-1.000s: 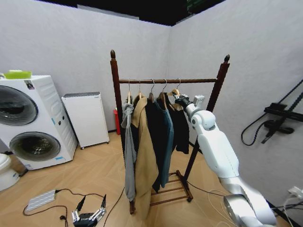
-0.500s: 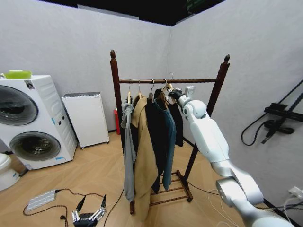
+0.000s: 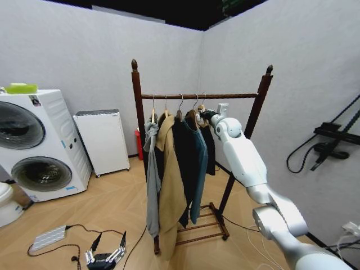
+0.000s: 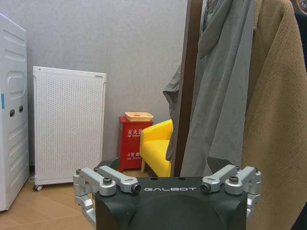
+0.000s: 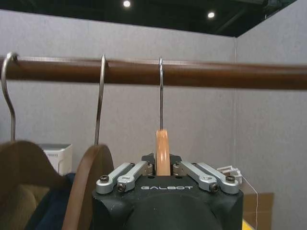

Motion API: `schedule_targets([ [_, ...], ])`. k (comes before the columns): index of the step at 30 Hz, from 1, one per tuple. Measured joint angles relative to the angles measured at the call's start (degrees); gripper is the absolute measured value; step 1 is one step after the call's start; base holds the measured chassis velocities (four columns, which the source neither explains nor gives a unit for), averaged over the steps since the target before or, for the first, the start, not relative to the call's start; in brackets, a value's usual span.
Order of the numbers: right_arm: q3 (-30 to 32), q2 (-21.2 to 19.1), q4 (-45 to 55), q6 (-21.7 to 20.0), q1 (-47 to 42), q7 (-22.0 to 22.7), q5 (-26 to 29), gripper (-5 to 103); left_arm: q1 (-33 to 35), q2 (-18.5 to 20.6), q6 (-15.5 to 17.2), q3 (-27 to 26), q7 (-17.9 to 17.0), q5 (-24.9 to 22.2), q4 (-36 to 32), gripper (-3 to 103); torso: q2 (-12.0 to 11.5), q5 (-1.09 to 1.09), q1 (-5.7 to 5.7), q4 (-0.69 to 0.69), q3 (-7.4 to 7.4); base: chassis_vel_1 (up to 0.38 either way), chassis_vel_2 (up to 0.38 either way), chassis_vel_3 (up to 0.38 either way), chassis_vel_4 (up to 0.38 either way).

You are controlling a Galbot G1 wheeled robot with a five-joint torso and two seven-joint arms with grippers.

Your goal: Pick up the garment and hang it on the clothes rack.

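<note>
The right gripper [image 3: 203, 114] is up high by the bar of the clothes rack [image 3: 199, 96], and its fingers [image 5: 140, 170] pinch the light wooden hanger [image 5: 162, 151] of the short black jacket [image 3: 210, 147]. The hanger's metal hook [image 5: 160, 93] is over the bar, so the jacket hangs at the right end of the row, just beside the blue coat [image 3: 198, 169]. The left gripper [image 3: 105, 257] waits low near the floor with its fingers [image 4: 117, 179] spread apart.
</note>
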Motion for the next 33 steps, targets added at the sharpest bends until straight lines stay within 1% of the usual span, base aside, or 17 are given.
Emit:
schedule_targets([
  [2,0.1,-0.2,0.4,0.1,-0.7,0.0,-0.2,16,0.0,0.0,0.0,0.0,0.0,0.0,0.0,100,0.0,0.03,0.00,0.00,0.00,0.000,0.000,0.000,0.000],
  [3,0.1,-0.4,1.2,0.6,-1.5,0.1,-0.1,27,0.0,0.0,0.0,0.0,0.0,0.0,0.0,100,0.0,0.03,0.00,0.00,0.01,0.000,0.000,0.000,0.000],
  [6,0.2,-1.6,4.3,1.0,-3.2,1.1,0.9,32,0.0,0.0,0.0,0.0,0.0,0.0,0.0,100,0.0,0.01,0.00,0.02,0.00,0.000,0.000,0.000,0.000],
  [7,0.3,-3.0,7.1,0.9,-4.7,2.1,2.1,43,0.0,0.0,0.0,0.0,0.0,0.0,0.0,100,0.0,0.01,0.00,0.03,0.01,0.000,0.000,0.000,0.000],
  [9,0.6,-4.2,9.5,0.8,-6.0,3.0,3.1,43,0.0,0.0,0.0,0.0,0.0,0.0,0.0,100,0.0,0.03,0.01,0.03,0.01,0.000,0.000,0.000,0.000],
  [12,3.2,-8.5,18.7,-0.7,-11.9,5.4,6.2,60,0.0,0.0,0.0,0.0,0.0,0.0,0.0,100,0.0,0.02,0.00,-0.01,0.00,0.000,0.000,0.000,0.000],
  [13,3.2,-8.5,18.7,-0.7,-11.9,5.4,6.2,60,0.0,0.0,0.0,0.0,0.0,0.0,0.0,100,0.0,0.02,0.00,-0.01,0.00,0.000,0.000,0.000,0.000],
  [16,7.1,-11.7,28.3,-2.6,-19.5,7.3,9.1,71,0.0,0.0,0.0,0.0,0.0,0.0,0.0,100,0.0,0.02,-0.01,-0.02,-0.01,0.000,0.000,0.000,0.000],
  [17,10.0,-13.1,34.2,-3.9,-26.4,8.4,10.7,76,0.0,0.0,0.0,0.0,0.0,0.0,0.0,100,0.0,0.03,-0.02,-0.01,0.00,0.000,0.000,0.000,0.000],
  [18,10.0,-13.1,34.2,-3.9,-26.4,8.4,10.7,76,0.0,0.0,0.0,0.0,0.0,0.0,0.0,100,0.0,0.03,-0.02,-0.01,0.00,0.000,0.000,0.000,0.000],
  [19,13.1,-13.6,39.9,-4.3,-33.8,9.1,10.7,86,0.0,0.0,0.0,0.0,0.0,0.0,0.0,100,0.0,0.05,-0.01,-0.01,0.00,0.000,0.000,0.000,0.000],
  [20,14.6,-13.5,42.7,-4.1,-37.5,9.3,10.2,86,0.0,0.0,0.0,0.0,0.0,0.0,0.0,100,0.0,0.04,-0.01,-0.01,0.00,0.000,0.000,0.000,0.000],
  [21,17.5,-12.6,47.1,-3.6,-44.4,9.3,8.5,91,0.0,0.0,0.0,0.0,0.0,0.0,0.0,100,0.0,0.01,-0.02,0.00,-0.01,0.000,0.000,0.000,0.000],
  [25,20.8,-9.7,52.3,-2.8,-54.0,8.5,5.3,98,0.0,0.0,0.0,0.0,0.0,0.0,0.0,100,0.0,0.03,-0.02,-0.02,-0.01,0.000,0.000,0.000,0.000],
  [27,24.6,-1.1,56.7,1.3,-66.8,6.1,-3.1,100,0.0,0.0,0.0,0.0,0.0,0.0,0.0,100,0.0,0.03,-0.02,-0.02,-0.01,0.000,0.000,0.000,0.000],
  [28,24.6,-1.1,56.7,1.3,-66.8,6.1,-3.1,100,0.0,0.0,0.0,0.0,0.0,0.0,0.0,100,0.0,0.03,-0.02,-0.02,-0.01,0.000,0.000,0.000,0.000],
  [33,28.2,7.4,57.5,6.9,-75.4,4.6,-13.1,100,0.0,0.0,0.0,0.0,0.0,0.0,0.0,100,0.0,0.01,-0.02,0.00,0.00,0.000,0.000,0.000,0.000],
])
